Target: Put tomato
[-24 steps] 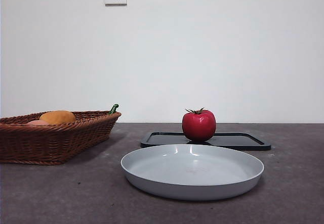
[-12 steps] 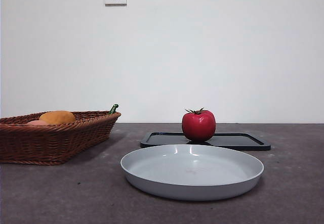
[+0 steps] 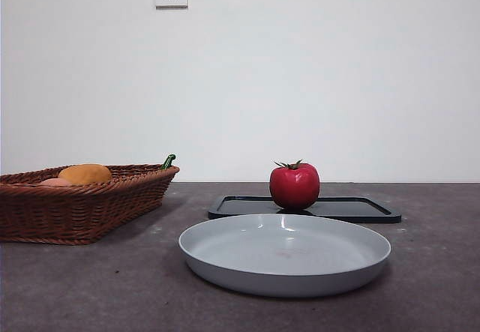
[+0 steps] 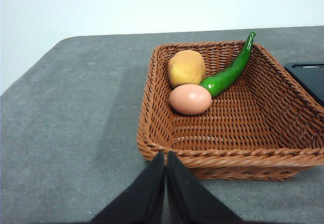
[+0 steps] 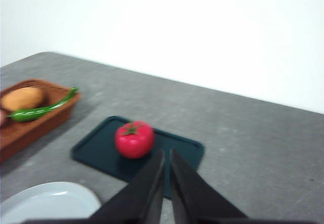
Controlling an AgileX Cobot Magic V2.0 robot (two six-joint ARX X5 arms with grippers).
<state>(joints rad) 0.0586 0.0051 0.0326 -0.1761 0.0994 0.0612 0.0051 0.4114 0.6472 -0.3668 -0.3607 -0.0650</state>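
Left gripper (image 4: 165, 183): two matte black jaws, smooth, tapering to narrow tips.
Right gripper (image 5: 166, 181): the same plain black, wedge-shaped jaws, somewhat blurred.
Markings: none that I could make out.

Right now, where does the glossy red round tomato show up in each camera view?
Front view: the glossy red round tomato stands mid-picture on the flat black tray, behind the grey plate.
Left wrist view: not in it.
Right wrist view: the tomato sits on the tray.
Shared landmark: the brown wicker basket.
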